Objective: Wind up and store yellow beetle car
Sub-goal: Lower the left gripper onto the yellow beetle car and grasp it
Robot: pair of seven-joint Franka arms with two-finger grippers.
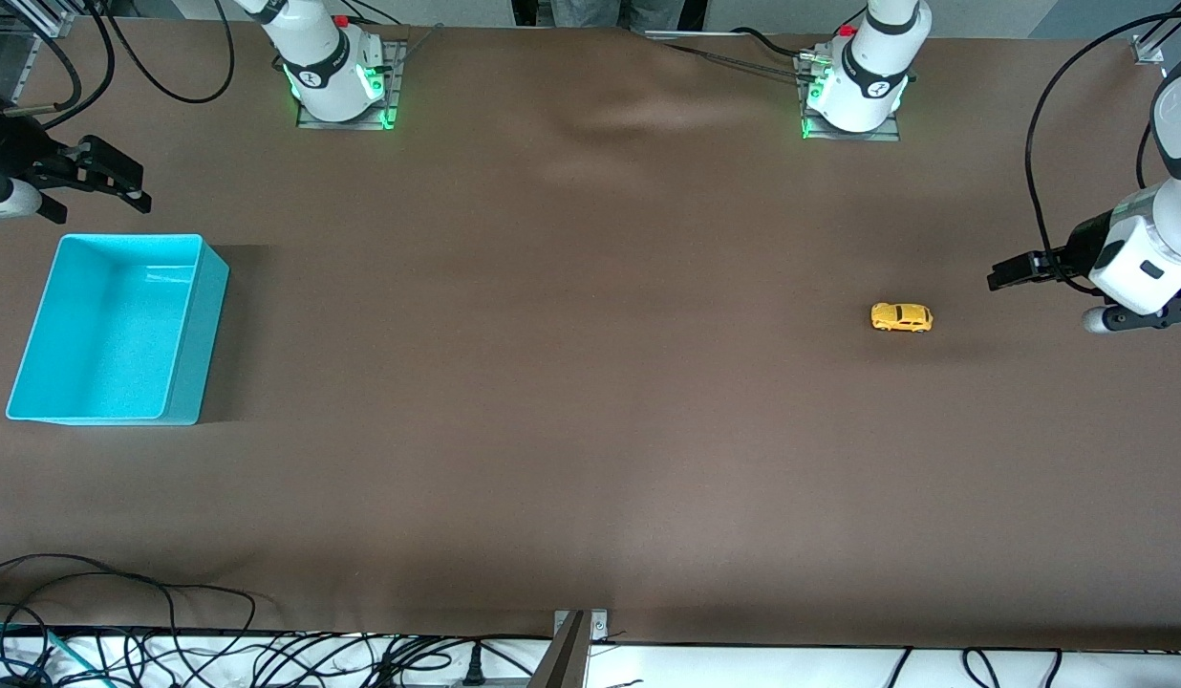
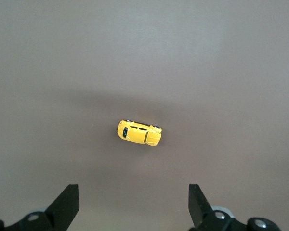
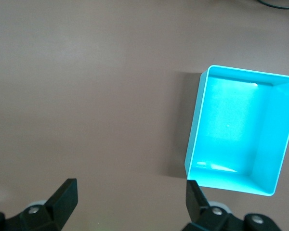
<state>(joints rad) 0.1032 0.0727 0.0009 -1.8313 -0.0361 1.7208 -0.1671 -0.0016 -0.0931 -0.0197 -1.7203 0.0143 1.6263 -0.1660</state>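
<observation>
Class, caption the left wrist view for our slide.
Open left gripper hangs above the yellow car on the brown table.

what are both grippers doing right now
left gripper: open, empty, above the table beside the yellow car
right gripper: open, empty, beside the blue bin

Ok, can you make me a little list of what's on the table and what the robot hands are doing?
car: yellow car on its wheels on the table, toward the left arm's end
bin: teal bin, nothing in it, toward the right arm's end
left gripper: open, in the air beside the car, holding nothing
right gripper: open, in the air by the bin, holding nothing
car in bin: not yet
</observation>
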